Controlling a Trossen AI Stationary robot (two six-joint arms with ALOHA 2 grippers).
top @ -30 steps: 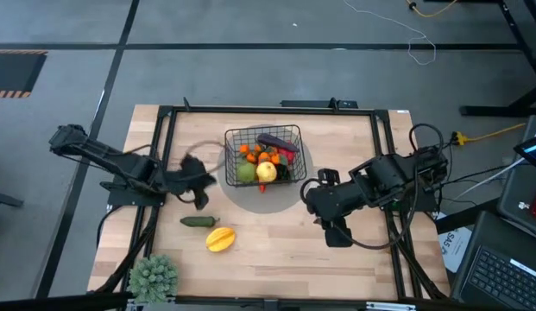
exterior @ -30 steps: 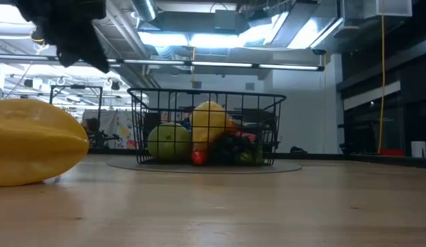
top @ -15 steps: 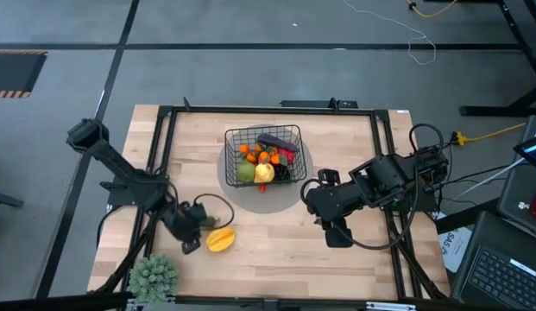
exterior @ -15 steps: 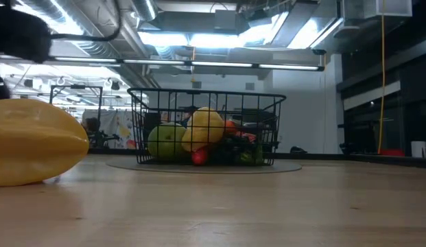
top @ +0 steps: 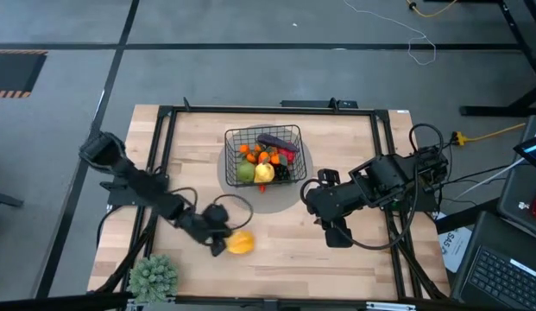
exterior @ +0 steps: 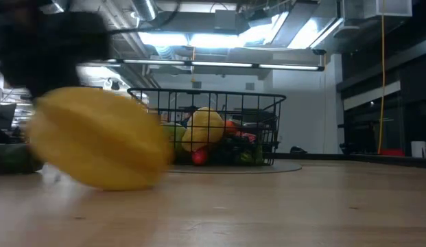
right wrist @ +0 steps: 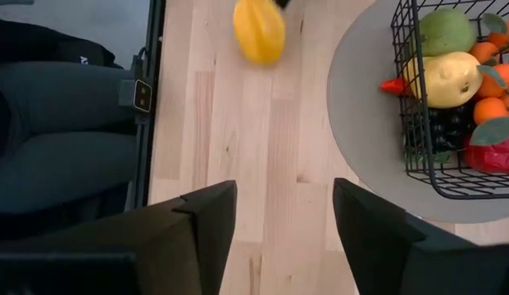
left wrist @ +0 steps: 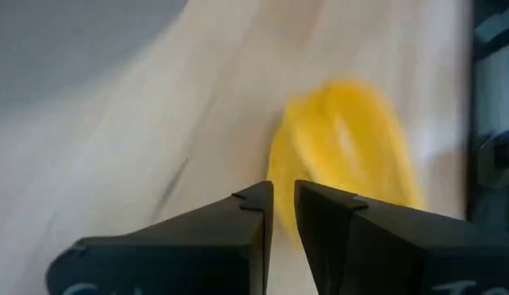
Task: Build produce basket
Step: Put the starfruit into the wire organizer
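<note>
The black wire basket (top: pixel 228 149) stands on a round grey mat, holding a green apple, a yellow piece, tangerines and other produce (right wrist: pixel 447 75). A yellow ribbed piece (top: pixel 242 244) lies on the table near its front edge and looks blurred in the low view (exterior: pixel 96 140). My left gripper (top: pixel 218 243) is shut and low, right beside that piece's left side (left wrist: pixel 284 195). My right gripper (top: pixel 337 235) hangs open above the table, right of the basket, with nothing between its fingers (right wrist: pixel 283 197). My left gripper meets the yellow piece's left side (left wrist: pixel 280 168) with the tips of its shut fingers. The fingers come slanting down from the table's left. The piece lies on the table.
A spiky pale-green potted plant (top: pixel 153 276) stands at the near left corner. A dark green piece (exterior: pixel 10 158) lies low at the left in the low view. A black frame (top: pixel 168 111) rims the table. Bare wood lies between the yellow piece and my right gripper.
My left gripper has swung from beside the basket toward the table's near edge and down, then right against the yellow piece. The piece has slid a little toward the table's right. The yellow piece in the basket has settled lower.
</note>
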